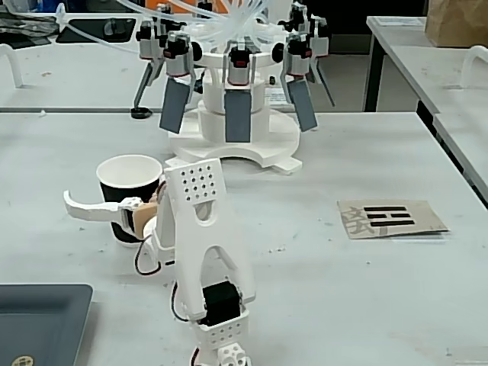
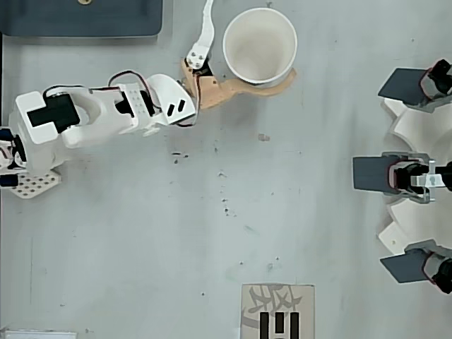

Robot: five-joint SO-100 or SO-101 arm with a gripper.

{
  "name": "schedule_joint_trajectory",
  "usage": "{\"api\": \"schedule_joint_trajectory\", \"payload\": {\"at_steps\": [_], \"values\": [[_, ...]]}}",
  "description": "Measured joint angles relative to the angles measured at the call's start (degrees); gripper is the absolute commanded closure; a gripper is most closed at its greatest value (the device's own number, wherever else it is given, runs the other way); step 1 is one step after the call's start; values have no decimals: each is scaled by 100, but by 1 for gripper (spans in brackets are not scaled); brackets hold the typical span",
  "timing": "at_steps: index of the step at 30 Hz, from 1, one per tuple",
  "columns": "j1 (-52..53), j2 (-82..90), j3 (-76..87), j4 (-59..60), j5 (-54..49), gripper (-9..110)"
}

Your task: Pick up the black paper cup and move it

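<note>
The table (image 2: pixel 212 254) is pale grey, lightly scuffed and speckled with dark crumbs; in the fixed view more grey tables stand behind and to the right, one carrying a brown paper bag (image 1: pixel 456 21). There is one arm (image 1: pixel 202 252), one cup (image 1: pixel 130 197), one dark tray (image 1: pixel 42 320) at the near left corner, one card (image 1: pixel 390 218) printed with black bars, and one white rig (image 1: pixel 236 99) at the far side with three grey paddles showing. The cup stands upright near the overhead view's top edge, matte black outside with a white rolled rim and white inside (image 2: pixel 259 45). The gripper (image 2: pixel 248 35) is spread wide around it: the tan finger (image 2: pixel 247 83) runs along the cup's lower side in the overhead view, touching or just under the rim, while the white finger (image 2: pixel 204 28) stands apart on its left.
</note>
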Motion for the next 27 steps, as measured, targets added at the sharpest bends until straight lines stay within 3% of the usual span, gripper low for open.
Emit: {"api": "schedule_joint_trajectory", "payload": {"at_steps": [27], "values": [[0, -237, -185, 35, 105, 88]]}}
